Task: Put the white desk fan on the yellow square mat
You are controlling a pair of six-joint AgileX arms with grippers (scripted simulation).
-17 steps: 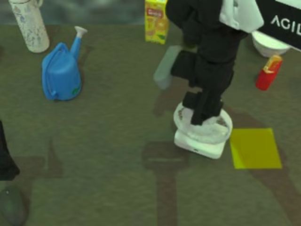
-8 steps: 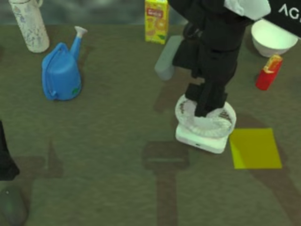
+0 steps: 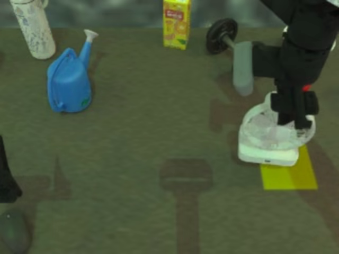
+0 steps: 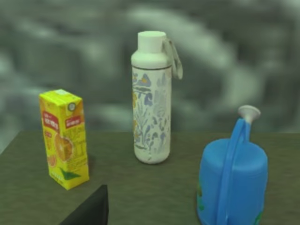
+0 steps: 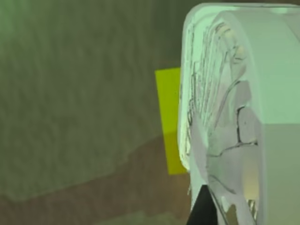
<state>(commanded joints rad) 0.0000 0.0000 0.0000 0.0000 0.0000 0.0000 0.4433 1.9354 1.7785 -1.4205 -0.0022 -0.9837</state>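
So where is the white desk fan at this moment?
In the top view the white desk fan is at the table's right side, held by the right gripper, covering the upper part of the yellow square mat.

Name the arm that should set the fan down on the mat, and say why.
Right. The right gripper already grips the fan, which hangs over the top-left part of the mat. The left arm is parked at the table's far left edge, nowhere near either.
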